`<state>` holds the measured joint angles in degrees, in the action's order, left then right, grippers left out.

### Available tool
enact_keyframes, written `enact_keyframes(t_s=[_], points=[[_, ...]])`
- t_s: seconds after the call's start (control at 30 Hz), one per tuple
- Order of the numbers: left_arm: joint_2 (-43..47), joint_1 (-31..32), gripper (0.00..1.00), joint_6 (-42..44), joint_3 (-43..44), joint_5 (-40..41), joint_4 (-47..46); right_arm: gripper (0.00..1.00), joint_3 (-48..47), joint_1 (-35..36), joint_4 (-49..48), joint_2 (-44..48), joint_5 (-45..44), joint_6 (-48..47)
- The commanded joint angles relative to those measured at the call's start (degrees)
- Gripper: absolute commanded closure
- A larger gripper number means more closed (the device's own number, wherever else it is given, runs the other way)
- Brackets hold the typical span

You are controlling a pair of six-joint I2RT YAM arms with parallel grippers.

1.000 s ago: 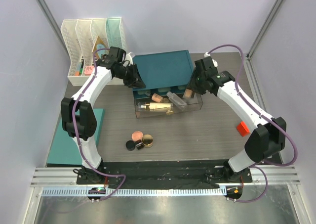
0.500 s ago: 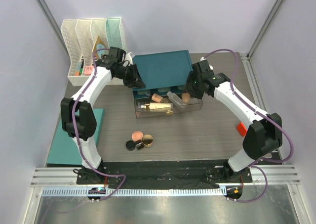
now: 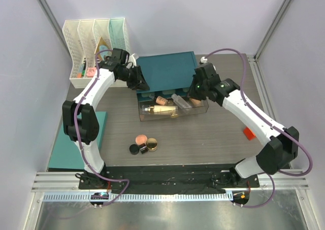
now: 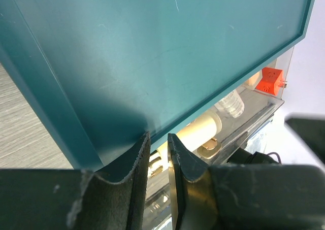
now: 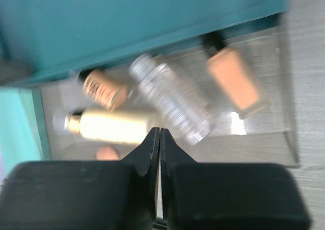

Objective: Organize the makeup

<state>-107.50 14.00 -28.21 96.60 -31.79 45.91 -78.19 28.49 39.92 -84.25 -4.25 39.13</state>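
A clear box (image 3: pixel 199 109) holds several makeup bottles: a cream gold-capped one (image 5: pixel 114 126), a clear one (image 5: pixel 172 100), a small tan one (image 5: pixel 104 88) and a beige one (image 5: pixel 238 83). My left gripper (image 3: pixel 141 83) is shut on the front left edge of the teal lid (image 3: pixel 167 70), holding it tilted up over the box; its fingertips (image 4: pixel 138 156) pinch the rim. My right gripper (image 3: pixel 195 91) is shut and empty just above the box's right part (image 5: pixel 160 133). A pink blush compact (image 3: pixel 141 138), a black jar (image 3: pixel 134 149) and a gold-rimmed compact (image 3: pixel 152 145) lie on the table in front.
White file racks (image 3: pixel 96 37) with colourful items stand at the back left. A teal board (image 3: pixel 71 143) lies at the left edge. A small red cube (image 3: pixel 249 132) sits on the table at the right, under my right arm.
My right gripper has moved left and back over the box, and the beige bottle now lies in the box's right end. The left arm and lid have not moved.
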Motion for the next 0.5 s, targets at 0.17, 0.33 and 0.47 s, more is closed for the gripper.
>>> enact_keyframes(t_s=[0.17, 0.33, 0.47], points=[[-1.48, -0.46, 0.76, 2.72, -4.57, 10.17, 9.02, 0.99, -1.09, 13.86, 3.49, 1.63, -3.66, -9.51], [-1.13, -0.46, 0.76, 2.89, -4.49, 11.40, 9.46, 0.99, 1.90, 18.78, 4.29, 1.02, -5.15, -10.92], [-0.87, -0.46, 0.79, 2.98, -4.31, 12.54, 9.72, 0.99, 3.75, 20.64, 4.55, 0.05, -6.73, -11.71]])
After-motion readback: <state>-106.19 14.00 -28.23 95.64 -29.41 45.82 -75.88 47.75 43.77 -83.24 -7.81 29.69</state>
